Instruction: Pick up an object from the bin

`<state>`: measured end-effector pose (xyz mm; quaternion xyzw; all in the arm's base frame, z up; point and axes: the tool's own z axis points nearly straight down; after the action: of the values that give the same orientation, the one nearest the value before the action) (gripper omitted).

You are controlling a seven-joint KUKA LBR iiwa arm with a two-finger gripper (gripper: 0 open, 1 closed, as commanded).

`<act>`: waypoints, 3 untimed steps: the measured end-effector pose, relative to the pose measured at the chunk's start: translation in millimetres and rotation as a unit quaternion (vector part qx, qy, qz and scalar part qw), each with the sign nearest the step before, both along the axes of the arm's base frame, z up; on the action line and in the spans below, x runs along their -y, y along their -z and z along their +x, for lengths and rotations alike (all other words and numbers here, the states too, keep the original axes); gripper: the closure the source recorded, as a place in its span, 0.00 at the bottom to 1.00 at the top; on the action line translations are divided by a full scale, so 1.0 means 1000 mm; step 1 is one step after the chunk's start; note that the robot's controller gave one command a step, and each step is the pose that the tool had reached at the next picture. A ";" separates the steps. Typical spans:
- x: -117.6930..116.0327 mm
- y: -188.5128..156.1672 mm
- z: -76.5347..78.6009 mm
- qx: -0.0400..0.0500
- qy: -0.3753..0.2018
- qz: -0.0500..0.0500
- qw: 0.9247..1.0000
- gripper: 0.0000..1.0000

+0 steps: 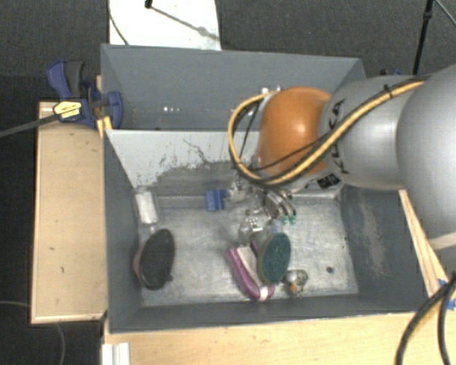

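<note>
Cam view: my gripper (263,220) hangs low near the middle of the bin (167,158), right above a dark green disc (275,255) w/ a purple-pink strip (245,274) just beside it by the front wall, & can't tell if I'm apart or together.

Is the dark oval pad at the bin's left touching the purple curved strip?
No: the dark oval pad lies apart at the left, with bare bin floor between it and the purple curved strip.
</note>
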<state>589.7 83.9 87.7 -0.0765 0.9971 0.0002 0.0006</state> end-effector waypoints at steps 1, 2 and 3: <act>0.065 -0.001 0.003 0.006 -0.026 -0.001 1.000 0.00; 0.073 0.015 -0.072 0.005 -0.068 0.000 0.998 0.00; -0.025 0.016 -0.084 0.002 0.016 0.002 1.000 0.00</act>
<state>505.8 108.9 71.8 -0.0603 0.9982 0.0017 0.0032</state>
